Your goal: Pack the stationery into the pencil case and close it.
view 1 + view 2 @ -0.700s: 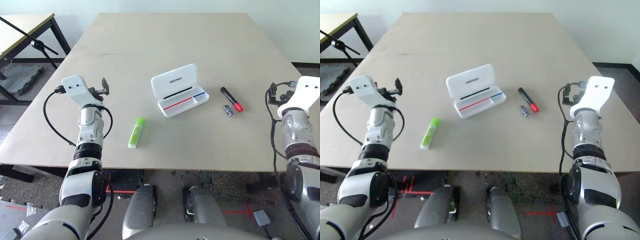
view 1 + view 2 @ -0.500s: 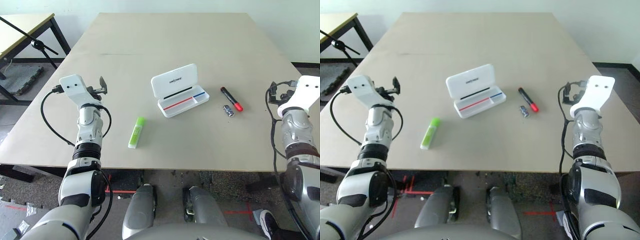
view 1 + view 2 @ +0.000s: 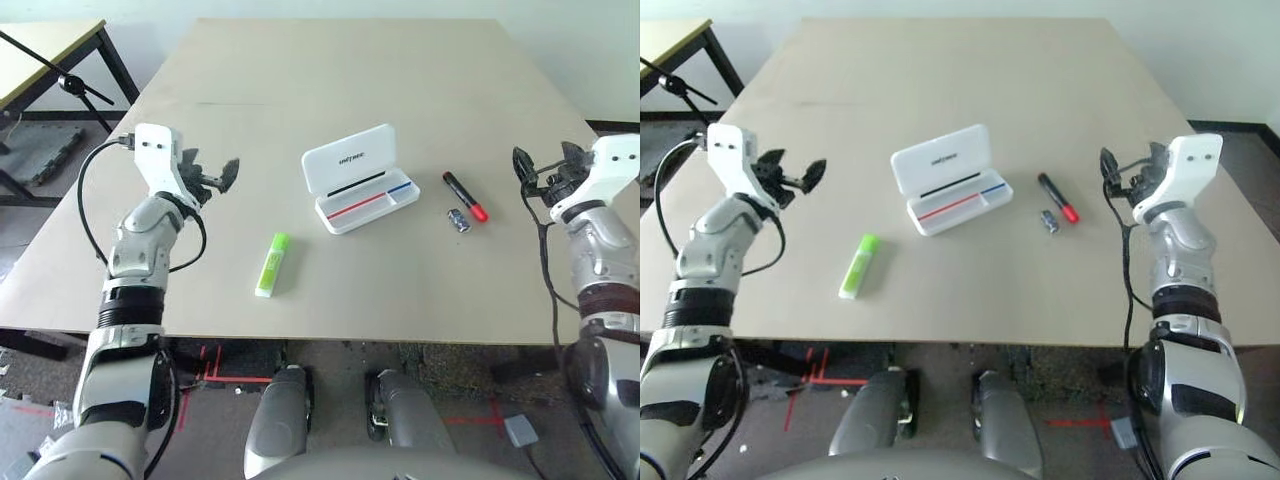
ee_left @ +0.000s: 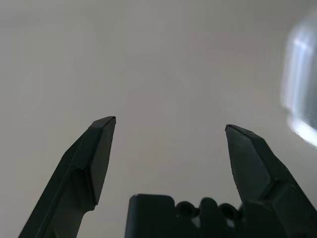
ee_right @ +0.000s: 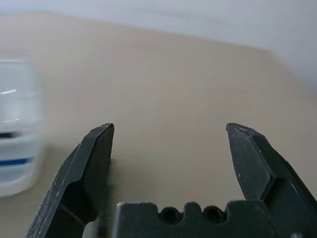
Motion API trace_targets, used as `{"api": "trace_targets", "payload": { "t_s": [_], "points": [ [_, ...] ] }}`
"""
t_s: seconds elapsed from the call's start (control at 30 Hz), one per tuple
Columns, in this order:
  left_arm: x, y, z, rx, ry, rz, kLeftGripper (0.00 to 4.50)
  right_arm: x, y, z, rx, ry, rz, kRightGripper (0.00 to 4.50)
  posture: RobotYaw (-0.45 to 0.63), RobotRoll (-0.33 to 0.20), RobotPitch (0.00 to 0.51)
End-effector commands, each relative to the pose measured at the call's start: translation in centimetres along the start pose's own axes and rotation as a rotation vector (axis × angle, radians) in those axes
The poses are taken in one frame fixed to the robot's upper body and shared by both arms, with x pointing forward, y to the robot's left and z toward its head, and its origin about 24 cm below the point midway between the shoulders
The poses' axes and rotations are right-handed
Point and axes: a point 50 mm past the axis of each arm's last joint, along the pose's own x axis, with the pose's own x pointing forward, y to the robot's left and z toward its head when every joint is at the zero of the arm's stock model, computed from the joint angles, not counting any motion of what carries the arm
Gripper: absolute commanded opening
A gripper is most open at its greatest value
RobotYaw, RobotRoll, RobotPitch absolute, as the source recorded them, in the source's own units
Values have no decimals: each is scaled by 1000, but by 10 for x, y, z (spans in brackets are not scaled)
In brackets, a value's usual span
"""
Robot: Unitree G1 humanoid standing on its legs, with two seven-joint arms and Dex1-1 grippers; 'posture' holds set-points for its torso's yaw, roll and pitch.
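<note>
Both grippers stand with their fingers spread wide and nothing between them: the left gripper [image 3: 222,172] hangs over the table's left part, the right gripper [image 3: 532,166] over its right edge, each well apart from the stationery.

At the middle of the beige table [image 3: 330,70] lies the white pencil case [image 3: 358,180], its hinged lid tipped up and back with dark lettering on it, its tray showing a red stripe and a blue stripe. Nothing lies in the tray.

To the case's right, near it but not touching, rests the black marker with red cap [image 3: 464,197], laid at a slant with the cap toward the robot. Just beside the cap, on the side nearer the case, sits the small stubby cylinder [image 3: 458,220]. On the case's other side, nearer the robot's edge, the lime-green highlighter [image 3: 271,264] lies alone, roughly between the case and the left arm.

Open tabletop separates each gripper from these items. Beyond the table's far left corner stand another table [image 3: 45,50] and a dark tripod leg [image 3: 60,78].
</note>
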Motion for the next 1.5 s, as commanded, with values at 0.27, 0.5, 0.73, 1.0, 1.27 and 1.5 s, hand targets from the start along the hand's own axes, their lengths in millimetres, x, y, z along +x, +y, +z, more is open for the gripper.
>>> {"api": "trace_targets", "payload": {
  "t_s": [0.27,0.5,0.73,1.0,1.27,1.5],
  "points": [
    [7,-91,36,247,236,-516,4460,-16,13,16,-39,95,533,4500,257,0,109],
    [29,-119,48,332,249,-626,4460,-24,19,29,-57,147,695,4500,210,0,102],
    [56,-135,43,392,278,-614,4460,-30,19,38,-78,164,720,4500,182,0,104],
    [75,-152,39,426,285,-609,4460,-38,12,43,-92,175,685,4500,164,0,104],
    [82,-156,35,439,301,-608,4460,-39,10,43,-94,172,660,4500,156,0,102],
    [90,-149,32,412,332,-569,4460,-41,12,41,-88,163,649,4500,150,0,102]
  ]
}}
